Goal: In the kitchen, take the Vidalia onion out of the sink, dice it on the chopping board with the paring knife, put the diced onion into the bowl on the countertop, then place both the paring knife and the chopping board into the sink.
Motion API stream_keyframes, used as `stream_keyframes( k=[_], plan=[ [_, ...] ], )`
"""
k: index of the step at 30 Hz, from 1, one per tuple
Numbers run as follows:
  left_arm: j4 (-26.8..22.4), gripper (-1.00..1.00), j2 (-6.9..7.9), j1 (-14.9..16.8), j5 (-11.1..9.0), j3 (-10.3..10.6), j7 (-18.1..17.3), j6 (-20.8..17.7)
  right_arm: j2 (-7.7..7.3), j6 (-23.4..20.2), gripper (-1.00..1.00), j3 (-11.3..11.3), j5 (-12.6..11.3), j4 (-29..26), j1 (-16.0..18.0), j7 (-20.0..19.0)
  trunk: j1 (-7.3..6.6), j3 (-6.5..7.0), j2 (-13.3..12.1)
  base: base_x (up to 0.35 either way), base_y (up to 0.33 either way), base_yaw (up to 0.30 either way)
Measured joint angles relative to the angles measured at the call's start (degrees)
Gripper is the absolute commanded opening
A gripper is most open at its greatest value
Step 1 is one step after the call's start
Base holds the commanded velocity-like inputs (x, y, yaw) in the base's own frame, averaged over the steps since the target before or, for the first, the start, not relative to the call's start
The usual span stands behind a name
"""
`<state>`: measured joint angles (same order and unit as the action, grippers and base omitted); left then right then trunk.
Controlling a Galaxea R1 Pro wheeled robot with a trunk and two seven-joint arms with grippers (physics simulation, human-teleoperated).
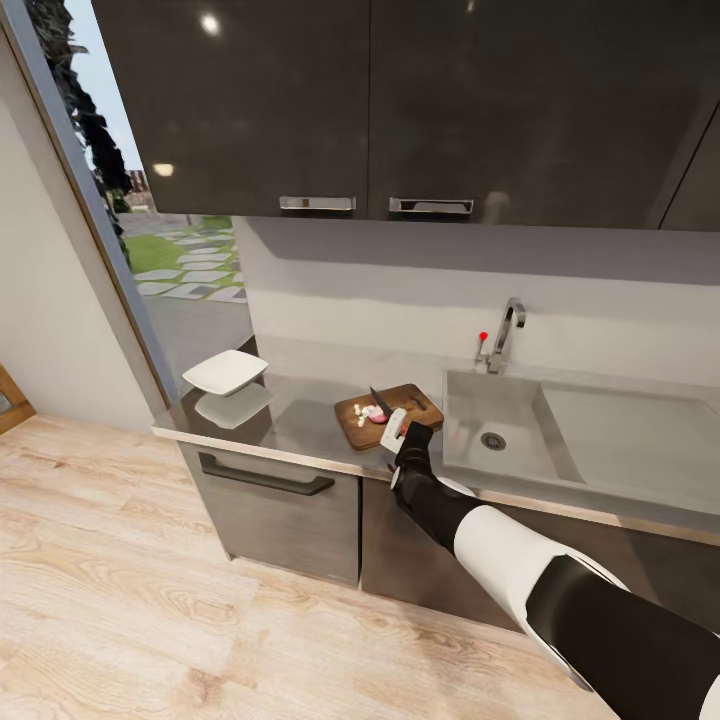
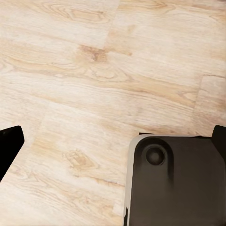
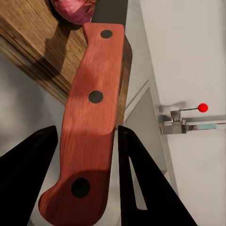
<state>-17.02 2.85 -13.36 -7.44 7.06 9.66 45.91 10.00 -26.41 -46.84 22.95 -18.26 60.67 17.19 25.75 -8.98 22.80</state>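
The brown chopping board (image 1: 388,413) lies on the grey countertop (image 1: 300,425), just left of the sink (image 1: 500,420). On it sit a pink piece of the Vidalia onion (image 1: 376,416) and small white diced bits (image 1: 362,411). My right gripper (image 1: 396,431) hovers at the board's near edge, shut on the paring knife (image 1: 378,400), whose dark blade stands over the board. In the right wrist view, the red-brown riveted handle (image 3: 92,127) sits between the black fingers (image 3: 141,183), with onion (image 3: 73,10) and board (image 3: 37,42) beyond. The white bowl (image 1: 225,372) stands at the counter's left end. My left gripper (image 2: 113,141) is open over the floor.
A chrome tap (image 1: 505,335) with a red knob (image 3: 202,107) stands behind the sink basin, and the drainboard (image 1: 630,440) stretches right. Dark wall cabinets (image 1: 400,110) hang above. A wooden floor (image 1: 150,600) lies before the counter. The robot base (image 2: 174,183) sits below the left gripper.
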Motion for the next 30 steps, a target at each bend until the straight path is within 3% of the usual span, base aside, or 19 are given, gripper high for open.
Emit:
stream_keyframes(
  k=[30],
  plan=[
    [0.0, 1.0, 0.0, 0.0, 0.0, 0.0, 0.0, 0.0, 0.0, 0.2, -1.0, 0.0, 0.0, 1.0, 0.0, 0.0, 0.0, 0.0, 0.0, 0.0, 0.0, 0.0]
  ],
)
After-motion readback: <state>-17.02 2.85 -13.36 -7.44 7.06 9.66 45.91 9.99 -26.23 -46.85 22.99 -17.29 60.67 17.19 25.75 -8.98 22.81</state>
